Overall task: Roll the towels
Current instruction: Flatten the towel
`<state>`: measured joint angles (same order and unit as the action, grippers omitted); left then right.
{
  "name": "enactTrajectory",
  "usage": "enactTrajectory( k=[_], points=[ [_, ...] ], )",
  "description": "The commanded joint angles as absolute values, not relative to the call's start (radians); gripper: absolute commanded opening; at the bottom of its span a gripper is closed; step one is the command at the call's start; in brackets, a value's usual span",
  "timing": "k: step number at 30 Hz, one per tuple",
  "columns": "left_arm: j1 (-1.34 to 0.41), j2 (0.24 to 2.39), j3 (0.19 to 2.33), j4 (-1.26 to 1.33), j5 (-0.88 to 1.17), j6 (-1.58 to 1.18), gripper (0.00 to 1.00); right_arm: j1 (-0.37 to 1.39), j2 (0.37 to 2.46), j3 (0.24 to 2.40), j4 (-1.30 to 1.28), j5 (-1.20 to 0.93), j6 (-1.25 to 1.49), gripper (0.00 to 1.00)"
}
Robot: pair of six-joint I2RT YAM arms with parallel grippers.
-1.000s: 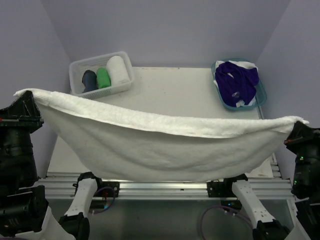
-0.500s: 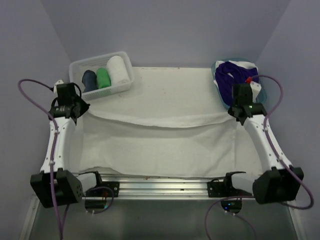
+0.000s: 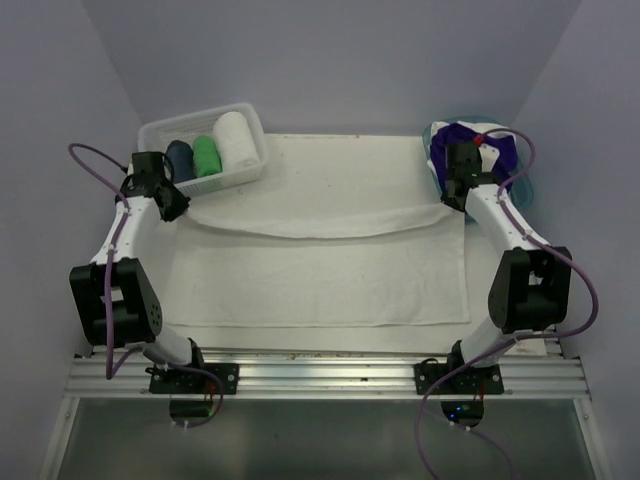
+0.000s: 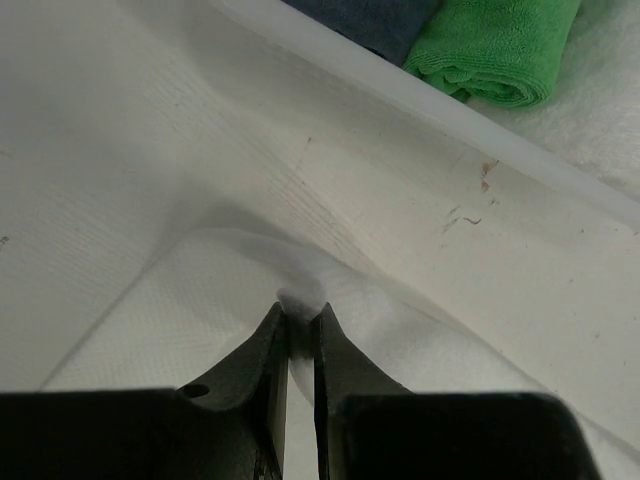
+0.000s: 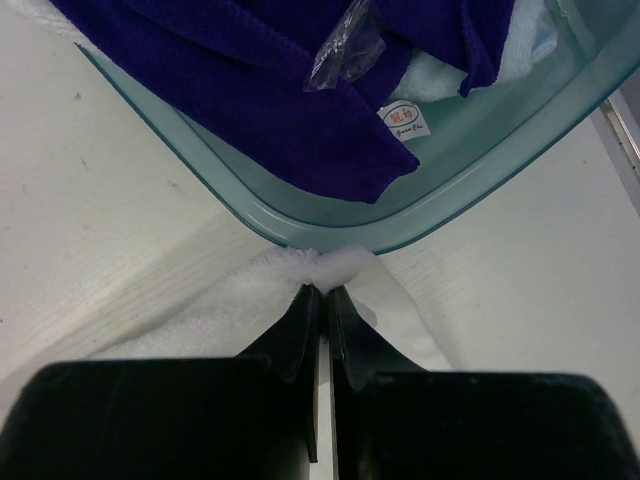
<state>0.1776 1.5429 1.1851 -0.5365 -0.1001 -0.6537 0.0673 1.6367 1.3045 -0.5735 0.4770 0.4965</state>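
Lilac walls (image 3: 330, 60) boxed in the white table (image 3: 340, 165). The big white terry towel (image 3: 320, 275) lay spread from its near edge; my left gripper (image 4: 302, 318) and right gripper (image 5: 323, 290) each pinched a far corner, jaws closed on cloth. I judged it soft, limp, light: corners gave the surest hold.

A white basket (image 3: 150, 131) stands at the tabletop's (image 3: 340, 165) far left corner, and a teal tub (image 3: 524, 190) at its far right.
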Motion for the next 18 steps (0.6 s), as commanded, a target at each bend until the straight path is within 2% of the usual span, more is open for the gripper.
enactTrajectory(
  k=[1,7,11,18],
  points=[
    [0.204,1.552,1.252,-0.497,-0.077,-0.646,0.0,0.052,1.632,1.355,-0.541,0.482,0.491,0.0],
    [0.264,1.461,1.243,-0.609,-0.006,-0.578,0.0,-0.038,1.537,1.277,-0.604,0.335,0.514,0.0],
    [0.322,1.404,1.212,-0.601,0.061,-0.572,0.0,-0.061,1.444,1.204,-0.604,0.344,0.518,0.0],
    [0.333,1.537,1.31,-0.551,0.106,-0.635,0.0,-0.067,1.548,1.376,-0.589,0.353,0.545,0.0]
  ],
)
